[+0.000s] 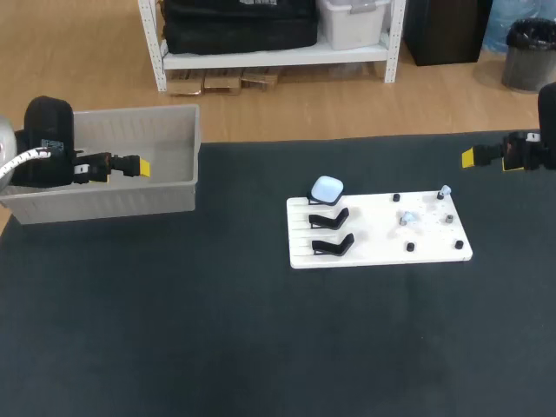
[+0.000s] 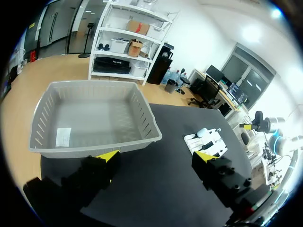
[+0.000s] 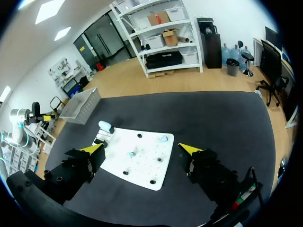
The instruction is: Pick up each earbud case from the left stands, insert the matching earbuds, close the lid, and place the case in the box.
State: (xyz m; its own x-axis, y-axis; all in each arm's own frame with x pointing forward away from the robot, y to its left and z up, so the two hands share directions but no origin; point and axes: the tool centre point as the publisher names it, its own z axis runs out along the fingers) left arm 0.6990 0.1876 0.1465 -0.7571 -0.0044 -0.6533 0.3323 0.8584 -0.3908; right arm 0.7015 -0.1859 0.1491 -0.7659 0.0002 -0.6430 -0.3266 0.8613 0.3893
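Right gripper (image 3: pixel 140 148), jaws apart, faces tiny indistinct earbuds (image 3: pixel 163 139).

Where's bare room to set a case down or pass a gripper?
Free: the black mat on the robot's side of the white board, and the strip between board and grey bin. The bin looks empty too. Crowded: the board's left end, with the case and two stands; pegs and earbuds dot its right half.
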